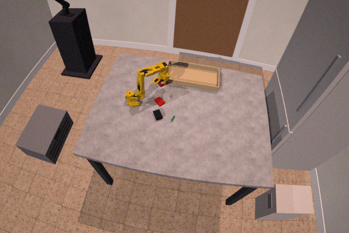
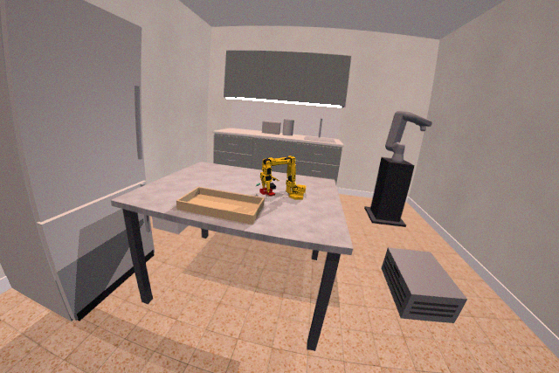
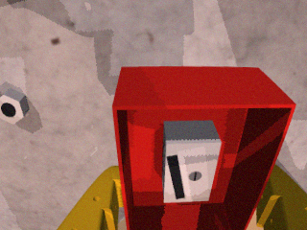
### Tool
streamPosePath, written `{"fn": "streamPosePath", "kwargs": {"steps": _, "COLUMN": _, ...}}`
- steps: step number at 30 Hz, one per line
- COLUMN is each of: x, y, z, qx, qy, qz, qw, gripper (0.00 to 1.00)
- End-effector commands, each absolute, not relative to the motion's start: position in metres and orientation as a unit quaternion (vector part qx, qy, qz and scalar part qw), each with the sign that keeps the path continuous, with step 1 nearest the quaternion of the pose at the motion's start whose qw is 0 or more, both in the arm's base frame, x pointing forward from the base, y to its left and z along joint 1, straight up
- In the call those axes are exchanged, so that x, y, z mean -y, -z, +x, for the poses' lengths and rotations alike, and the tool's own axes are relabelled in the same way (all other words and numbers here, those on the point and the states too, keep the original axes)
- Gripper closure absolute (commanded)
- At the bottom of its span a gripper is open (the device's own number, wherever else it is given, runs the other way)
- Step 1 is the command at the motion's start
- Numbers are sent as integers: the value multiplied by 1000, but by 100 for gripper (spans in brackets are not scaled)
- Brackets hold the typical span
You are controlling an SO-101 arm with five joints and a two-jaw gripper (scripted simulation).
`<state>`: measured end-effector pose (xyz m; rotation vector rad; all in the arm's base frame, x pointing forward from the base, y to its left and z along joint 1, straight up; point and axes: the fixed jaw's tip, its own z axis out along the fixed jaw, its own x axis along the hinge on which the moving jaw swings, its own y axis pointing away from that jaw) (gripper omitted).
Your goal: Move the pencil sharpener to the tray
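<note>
The open red box base [image 1: 160, 84] [image 2: 266, 191] [image 3: 192, 87] is between the jaws of my gripper [image 1: 163, 82] [image 2: 267, 189] [image 3: 191, 208], which is shut on its side walls and holds it off the table, beside the tray's near-arm end. The pencil sharpener [image 3: 201, 160], pale grey with a black slot and a screw, lies inside the box. The red lid [image 1: 159, 101] lies apart on the table, nearer the arm's base; I cannot make it out separately in the exterior view. The wooden tray [image 1: 194, 84] [image 2: 217, 213] holds nothing that I can see.
A small pale nut-like piece with a dark hole [image 1: 170, 95] [image 3: 14, 106] lies on the table between the lid and the tray. A black box [image 1: 157, 114] [image 2: 272, 186] and a small green stick-like thing [image 1: 172, 118] [image 2: 258, 184] lie beyond the lid, away from the tray.
</note>
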<state>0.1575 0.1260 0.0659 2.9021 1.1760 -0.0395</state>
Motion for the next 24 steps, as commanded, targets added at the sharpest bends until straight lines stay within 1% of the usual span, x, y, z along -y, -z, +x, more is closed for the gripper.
{"fn": "streamPosePath", "kwargs": {"steps": 1, "x": -130, "y": -72, "z": 159, "qx": -383, "qy": 0, "qz": 924, "qw": 0, "gripper": 78}}
{"fn": "streamPosePath", "kwargs": {"steps": 24, "x": -132, "y": -72, "z": 161, "qx": -383, "qy": -8, "qz": 924, "qw": -3, "gripper": 78}}
